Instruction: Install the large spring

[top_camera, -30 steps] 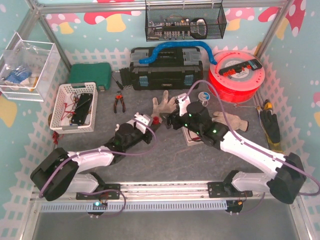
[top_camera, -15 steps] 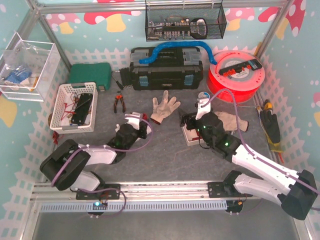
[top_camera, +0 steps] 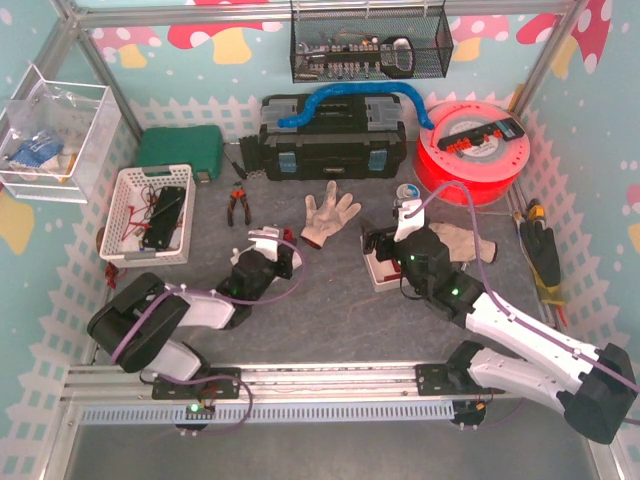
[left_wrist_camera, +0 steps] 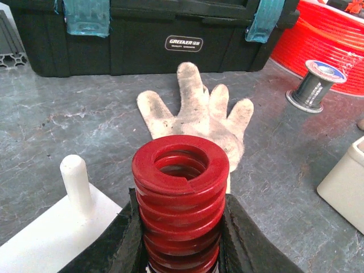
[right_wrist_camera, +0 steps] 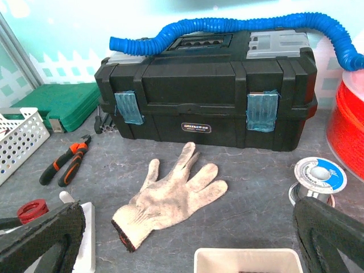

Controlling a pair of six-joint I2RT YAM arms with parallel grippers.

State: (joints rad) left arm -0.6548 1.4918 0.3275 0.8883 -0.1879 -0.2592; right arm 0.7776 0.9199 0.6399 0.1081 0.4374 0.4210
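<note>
white peg (left_wrist_camera: 75,181) on the left, just beside it the left gripper (left_wrist_camera: 183,242) pinching the big red spring (left_wrist_camera: 180,170) upright, lower coils hidden between its black fingers (left_wrist_camera: 128,244), thick shiny rings, round hole on top, dirty glove (left_wrist_camera: 199,111) behind, right gripper (right_wrist_camera: 187,236) spread wide, white box (right_wrist_camera: 247,260) below cut off

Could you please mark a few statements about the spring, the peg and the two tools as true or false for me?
1. The left tool grips the red spring between its fingers. True.
2. The red spring sits over the white peg. False: the white peg stands bare beside the red spring.
3. The right tool is closed on the glove. False: it is open and empty, and the glove lies flat on the table.
4. A blue hose lies on top of the black toolbox. True.
</note>
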